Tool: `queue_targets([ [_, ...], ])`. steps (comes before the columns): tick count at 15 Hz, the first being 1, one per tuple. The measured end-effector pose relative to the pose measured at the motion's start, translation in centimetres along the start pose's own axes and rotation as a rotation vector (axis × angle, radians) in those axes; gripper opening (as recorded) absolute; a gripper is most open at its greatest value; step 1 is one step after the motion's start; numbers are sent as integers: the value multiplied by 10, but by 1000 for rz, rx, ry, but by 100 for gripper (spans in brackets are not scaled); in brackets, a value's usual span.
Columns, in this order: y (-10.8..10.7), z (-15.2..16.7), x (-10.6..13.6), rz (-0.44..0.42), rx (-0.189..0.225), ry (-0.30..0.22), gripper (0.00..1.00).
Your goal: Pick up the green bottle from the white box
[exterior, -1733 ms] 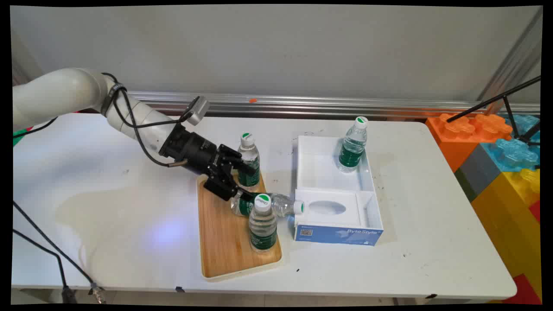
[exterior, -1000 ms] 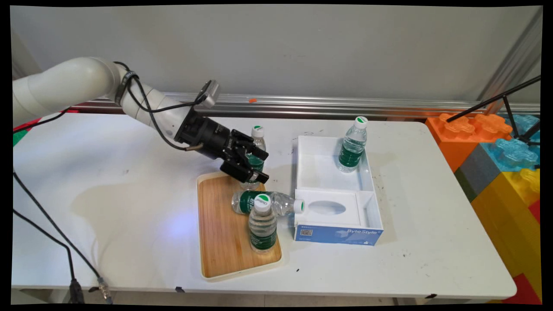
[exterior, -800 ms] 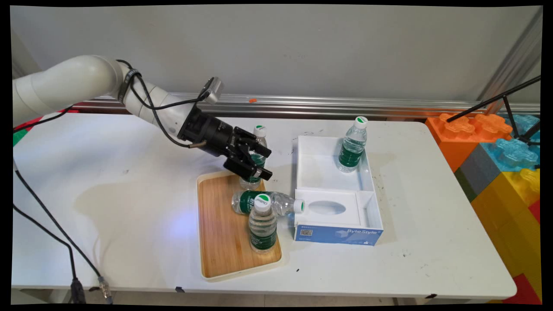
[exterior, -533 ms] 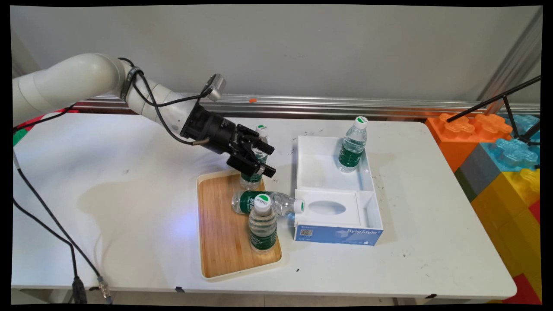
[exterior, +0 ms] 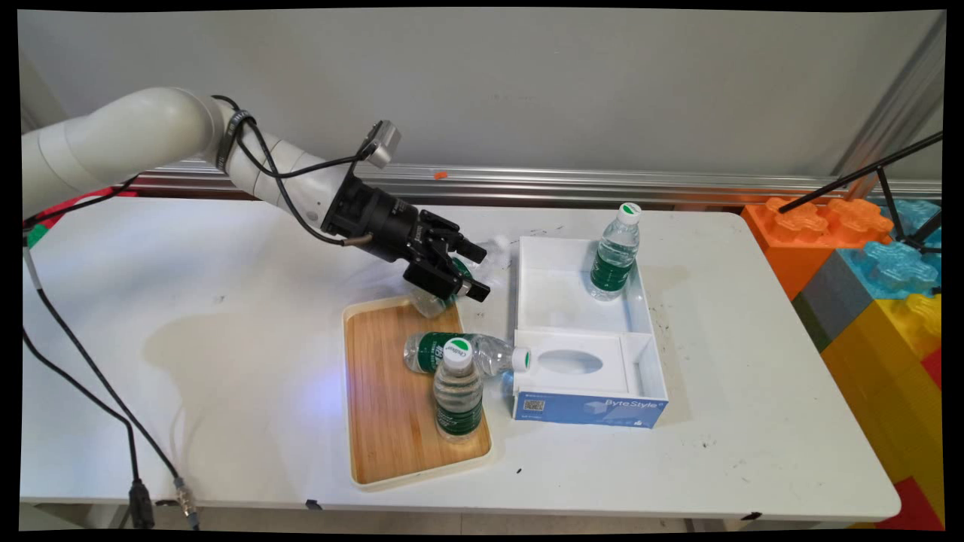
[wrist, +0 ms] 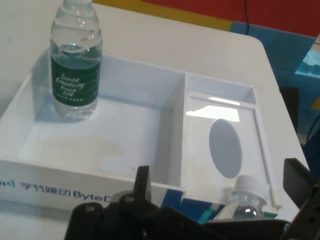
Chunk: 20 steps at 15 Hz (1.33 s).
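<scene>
Tilting now, the water bottle [exterior: 446,284] that stood upright at the wooden tray's [exterior: 384,406] far end is at the open end effector [exterior: 468,272], cap toward the white box [exterior: 652,331]. Another bottle [exterior: 614,252] is standing inside that box on the desk [exterior: 226,361].

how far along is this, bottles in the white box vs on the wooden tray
Done: one clear green-labelled water bottle stands in the open white box. Not in hand: the black tool is open at a second bottle, tilted at the wooden tray's far edge, outside the box. Left on the tray: a lying bottle, cap against the box, and an upright bottle.
</scene>
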Motion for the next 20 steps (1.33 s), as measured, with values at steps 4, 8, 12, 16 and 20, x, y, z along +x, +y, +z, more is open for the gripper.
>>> queue_targets([
  [4, 2, -1, 3, 0, -6, 6, 100],
  [8, 5, -3, 3, -1, -12, 6, 100],
  [12, 2, 0, 1, -2, -8, -1, 100],
  [16, -8, 10, -4, -1, 5, -11, 100],
  [20, -26, 30, -7, 3, 29, -11, 100],
])
